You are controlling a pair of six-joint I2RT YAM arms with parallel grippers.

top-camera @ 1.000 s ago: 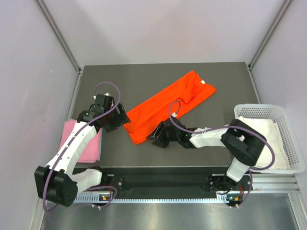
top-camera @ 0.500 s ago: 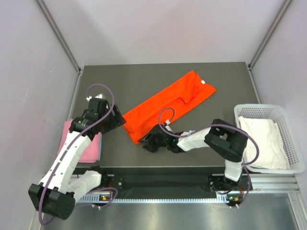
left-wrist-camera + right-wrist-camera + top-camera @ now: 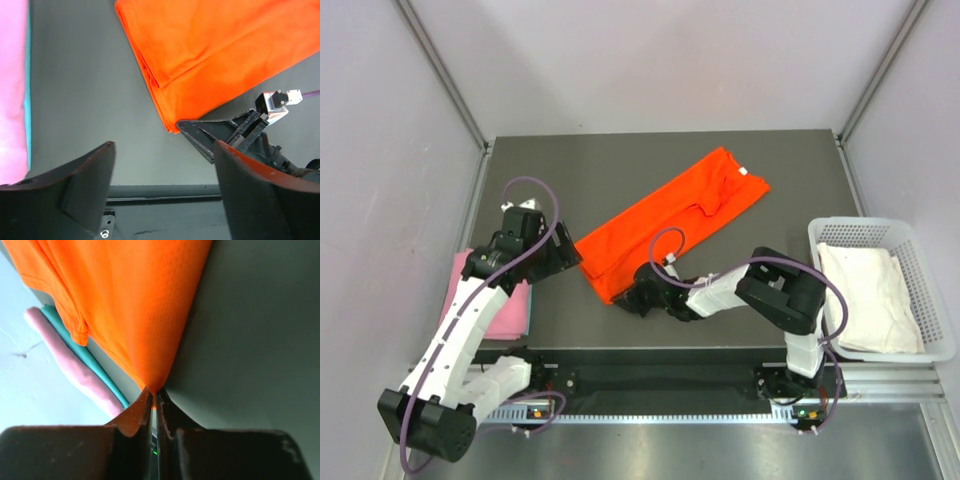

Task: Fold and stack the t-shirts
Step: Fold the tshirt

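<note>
An orange-red t-shirt (image 3: 670, 225), folded into a long strip, lies diagonally across the dark table. My right gripper (image 3: 625, 298) is at the strip's near-left end, shut on the corner of the fabric (image 3: 150, 375); the right wrist view shows the jaws (image 3: 154, 392) pinched together on the orange tip. My left gripper (image 3: 565, 255) hangs open just left of that end, with bare table between its fingers (image 3: 163, 146); the orange t-shirt (image 3: 215, 55) lies ahead of it. A pale pink t-shirt (image 3: 480, 300) lies folded at the table's left edge. A white t-shirt (image 3: 865, 295) lies in the basket.
A white plastic basket (image 3: 860, 222) stands at the table's right edge. Under the pink t-shirt lies a teal layer (image 3: 528, 300), also visible as a teal edge (image 3: 85, 355) in the right wrist view. Grey walls enclose the table on three sides.
My right gripper slid left to the orange t-shirt's near corner and closed on it. My left arm drew back left a little and stays open.
</note>
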